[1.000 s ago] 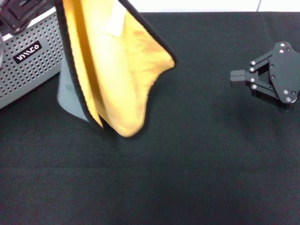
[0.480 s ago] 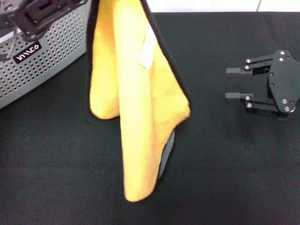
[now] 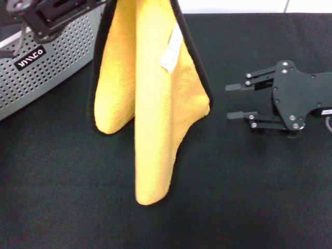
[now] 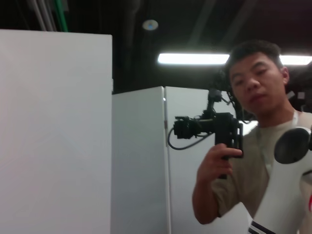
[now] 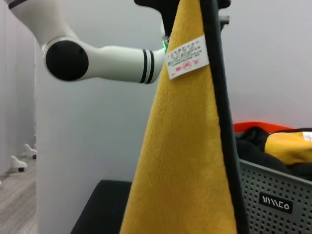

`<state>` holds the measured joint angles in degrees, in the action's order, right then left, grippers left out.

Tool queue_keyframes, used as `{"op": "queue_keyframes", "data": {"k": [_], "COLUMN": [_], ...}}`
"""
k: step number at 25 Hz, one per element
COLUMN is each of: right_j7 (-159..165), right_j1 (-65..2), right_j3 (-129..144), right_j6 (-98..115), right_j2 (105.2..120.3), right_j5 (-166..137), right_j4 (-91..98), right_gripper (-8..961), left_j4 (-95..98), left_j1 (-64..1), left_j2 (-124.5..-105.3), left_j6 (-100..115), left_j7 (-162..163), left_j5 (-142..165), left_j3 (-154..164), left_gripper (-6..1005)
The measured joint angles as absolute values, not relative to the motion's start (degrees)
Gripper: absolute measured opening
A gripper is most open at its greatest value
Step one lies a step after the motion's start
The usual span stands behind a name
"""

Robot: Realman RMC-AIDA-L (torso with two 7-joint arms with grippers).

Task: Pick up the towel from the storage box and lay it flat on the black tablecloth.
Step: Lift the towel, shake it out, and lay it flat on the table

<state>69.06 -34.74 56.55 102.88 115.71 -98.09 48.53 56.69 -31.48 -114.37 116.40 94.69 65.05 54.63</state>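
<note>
- Left claw (image 3: 54, 13): at the top-left of the head view, above the basket; it carries the fleecy yellow-orange towel with thin black edge trim (image 3: 150, 104) by an upper corner. Its fingers are shut on the cloth.
- Towel hangs in a folded drape below that claw, clear of the light grey perforated plastic storage box (image 3: 46, 67); its lowest tip looks at or just above the plain matte black tablecloth (image 3: 233, 197). White sewn-in label (image 3: 171, 49) faces outward.
- Right claw (image 3: 236, 101): low over the tablecloth, just beside the towel's hanging edge, fingers apart and pointed at it, holding nothing.
- Step in hand, as judged: take a second corner, spread, then lay flat.
- To do well: right claw should close on the black-trimmed edge nearest it, one layer only, not the doubled fold; then draw apart from the left claw until the cloth is taut before lowering.
- Lower the trailing edge first so no crease gets trapped.
- Around: the basket also holds dark fabric and another yellow cloth (image 5: 287, 146), seen in the right wrist view.
- Obstruction: basket wall close beside the left claw; spread away from it.
</note>
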Motion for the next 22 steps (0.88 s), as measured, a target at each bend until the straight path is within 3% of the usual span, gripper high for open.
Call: {"op": "queue_keyframes", "data": {"k": [22], "right_j7": [68.51], "right_j1": [-37.58], "right_j3": [63.37], "right_j6": [99.25], "right_j2": [115.4], "right_j5": [-99.79], "right_j4": [47.0], "right_gripper": [379], "left_j4": [57.51], "left_j1": [-33.12], "left_j2": [-113.17], "left_j6": [116.44], "left_j7": [93.78], "left_j5": [65.19], "left_j3": [56.38], "left_gripper": [6]}}
